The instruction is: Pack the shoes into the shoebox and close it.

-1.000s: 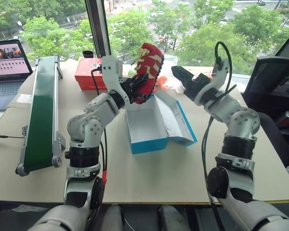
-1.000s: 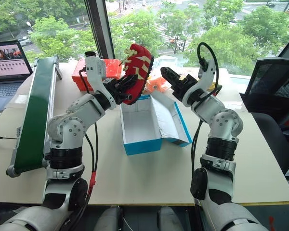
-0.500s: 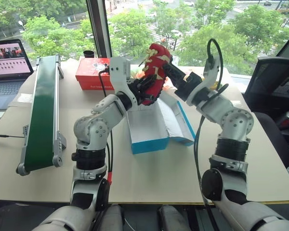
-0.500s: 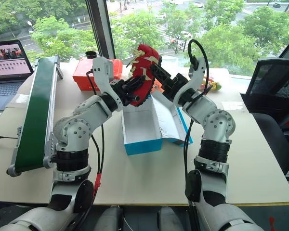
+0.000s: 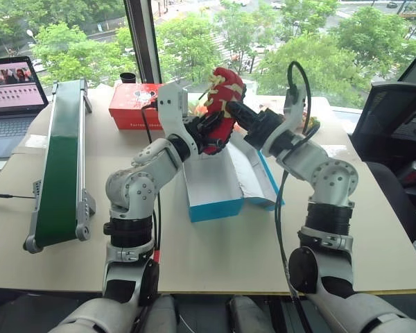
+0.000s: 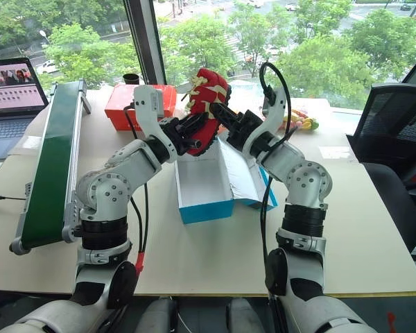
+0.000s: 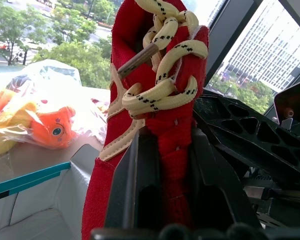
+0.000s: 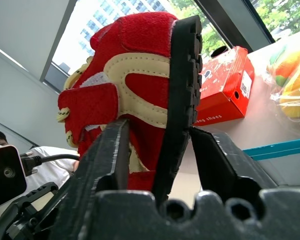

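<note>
Mid-handover above the open shoebox (image 5: 211,187): your left end effector clamps the red shoe (image 5: 223,104), right end effector spread loose around it. Box empty; packing and closing remain.

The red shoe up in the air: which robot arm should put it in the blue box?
Probably the right. The left gripper clamps the red shoe above the open shoebox, while the right gripper has opened around it.
</note>
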